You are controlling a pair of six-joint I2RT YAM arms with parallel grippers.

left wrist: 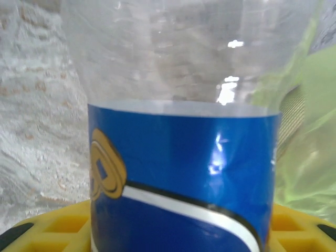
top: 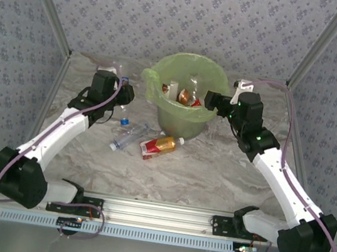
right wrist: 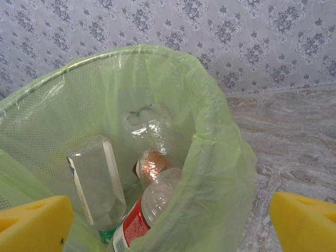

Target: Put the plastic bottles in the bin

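While bottles [right wrist: 100, 184] lie in bin [top: 179, 116] | blue-labelled bottle [left wrist: 181, 173] is clamped by left gripper [top: 125, 90] (right gripper [top: 212, 100] spread wide) | two others [top: 160, 145] are left.

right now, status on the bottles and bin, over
Left end effector shut on blue-label bottle beside the bin. Right end effector open at bin rim, bottles inside. Clear bottle and amber bottle lying on table, nothing blocking them.

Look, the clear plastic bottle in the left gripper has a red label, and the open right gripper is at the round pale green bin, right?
No: the clear plastic bottle in the left gripper has a blue label, as the left wrist view shows. The rest is right.
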